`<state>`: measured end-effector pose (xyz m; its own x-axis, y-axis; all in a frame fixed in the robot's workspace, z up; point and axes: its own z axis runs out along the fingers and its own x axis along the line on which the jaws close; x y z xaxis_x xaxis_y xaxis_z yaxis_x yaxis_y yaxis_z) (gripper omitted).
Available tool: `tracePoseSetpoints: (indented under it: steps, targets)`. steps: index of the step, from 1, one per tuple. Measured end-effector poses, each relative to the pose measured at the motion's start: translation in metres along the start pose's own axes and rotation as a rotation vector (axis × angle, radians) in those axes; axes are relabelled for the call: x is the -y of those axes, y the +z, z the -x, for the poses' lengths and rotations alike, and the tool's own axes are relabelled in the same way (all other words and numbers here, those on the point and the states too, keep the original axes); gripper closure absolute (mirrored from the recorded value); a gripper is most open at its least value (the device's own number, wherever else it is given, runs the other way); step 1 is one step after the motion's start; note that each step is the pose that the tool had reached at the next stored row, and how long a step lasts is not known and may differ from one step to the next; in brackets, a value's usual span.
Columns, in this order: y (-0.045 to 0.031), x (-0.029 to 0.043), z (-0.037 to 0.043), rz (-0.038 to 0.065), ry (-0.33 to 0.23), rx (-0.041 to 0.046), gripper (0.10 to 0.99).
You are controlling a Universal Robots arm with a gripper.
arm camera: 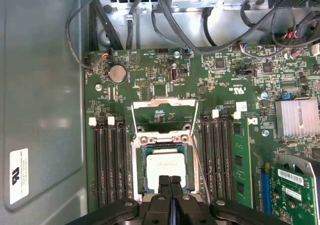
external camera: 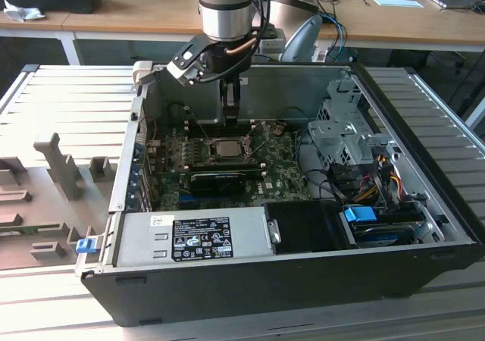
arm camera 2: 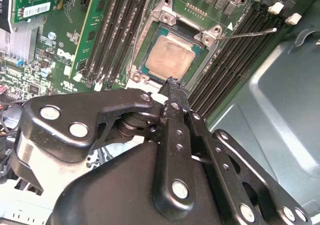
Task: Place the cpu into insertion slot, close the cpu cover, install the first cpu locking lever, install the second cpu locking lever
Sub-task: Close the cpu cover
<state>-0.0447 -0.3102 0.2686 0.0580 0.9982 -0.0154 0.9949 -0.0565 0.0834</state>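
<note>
From where I stand, the arm reaches down into the open computer case (external camera: pixel 265 292), and its gripper (external camera: pixel 229 118) hangs just over the green board. In the exterior view the chip (external camera: pixel 225 147) lies at about six o'clock from the fingertips, close beneath them. It sits flat inside the socket (arm camera: pixel 137 155), silver top up. The fingers (arm camera: pixel 164 185) are pressed together with nothing between them (both wrist views agree). Their tips are over one edge of the chip, but I cannot tell whether they touch it. The cover frame (arm camera: pixel 162 101) stands open off the socket, with the board showing through its window. In the exterior view a grey power box (external camera: pixel 189 235) lies at six o'clock from the socket, and a blue tab (external camera: pixel 360 214) at four o'clock.
</note>
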Motion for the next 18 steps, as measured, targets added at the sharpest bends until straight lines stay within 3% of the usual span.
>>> tracePoseSetpoints:
  steps: [8, 12, 18]
  targets:
    - [-0.0099, -0.0016, 0.0, 0.0, 0.0, 0.0003, 0.98]
    - [-0.0093, -0.019, -0.0008, -0.007, 0.0, 0.0004, 0.98]
    - [-0.0082, -0.0294, -0.0001, -0.007, 0.0, -0.0003, 0.98]
